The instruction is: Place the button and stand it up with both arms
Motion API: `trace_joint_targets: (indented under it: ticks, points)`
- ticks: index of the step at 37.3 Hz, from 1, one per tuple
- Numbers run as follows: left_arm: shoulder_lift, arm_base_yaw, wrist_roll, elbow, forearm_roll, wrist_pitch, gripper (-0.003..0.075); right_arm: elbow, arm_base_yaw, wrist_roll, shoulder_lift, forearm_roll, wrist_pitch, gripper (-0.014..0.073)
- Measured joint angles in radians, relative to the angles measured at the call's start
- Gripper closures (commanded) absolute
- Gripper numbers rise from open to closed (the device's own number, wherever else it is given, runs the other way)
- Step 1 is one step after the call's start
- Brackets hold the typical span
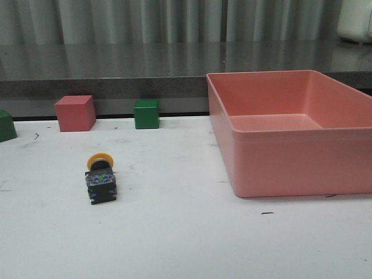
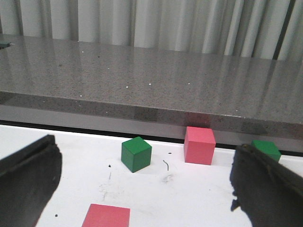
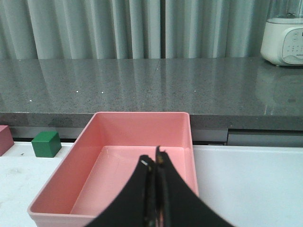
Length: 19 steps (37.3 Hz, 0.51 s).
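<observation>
The button [image 1: 100,177] lies on its side on the white table, left of the middle in the front view. Its yellow cap points to the back and its dark blocky base faces the front. Neither arm shows in the front view. My left gripper [image 2: 144,182] is open and empty, its two black fingers [image 2: 28,182] wide apart over the table. Only a small dark part of the button shows in the left wrist view, beside the right-hand finger. My right gripper [image 3: 152,163] is shut and empty, hovering at the near end of the pink bin [image 3: 85,156]. The button does not show there.
The large pink bin [image 1: 279,163] stands on the right. A red cube [image 1: 75,112] and green cubes [image 1: 146,114] [image 1: 6,125] sit along the back edge. Cubes [image 2: 136,153] [image 2: 199,145] and a red block [image 2: 106,215] lie ahead of the left gripper. A grey counter [image 1: 116,64] runs behind.
</observation>
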Motion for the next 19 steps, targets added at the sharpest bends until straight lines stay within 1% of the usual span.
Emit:
trace_joint_targets:
  ticks: [3, 7, 14, 19]
  points:
    - [0.017, -0.019, 0.0, -0.016, -0.008, 0.013, 0.003, 0.0, 0.0, 0.0, 0.0, 0.0, -0.002, 0.0664]
    - [0.079, -0.075, 0.0, -0.061, -0.012, 0.059, 0.003, 0.0, 0.0, 0.0, 0.0, 0.0, -0.002, 0.0664]
    - [0.263, -0.219, 0.0, -0.147, -0.012, 0.088, 0.003, 0.0, 0.0, 0.0, 0.0, 0.0, -0.002, 0.0664]
    - [0.428, -0.325, 0.0, -0.223, -0.012, 0.105, 0.003, 0.0, 0.0, 0.0, 0.0, 0.0, -0.002, 0.0664]
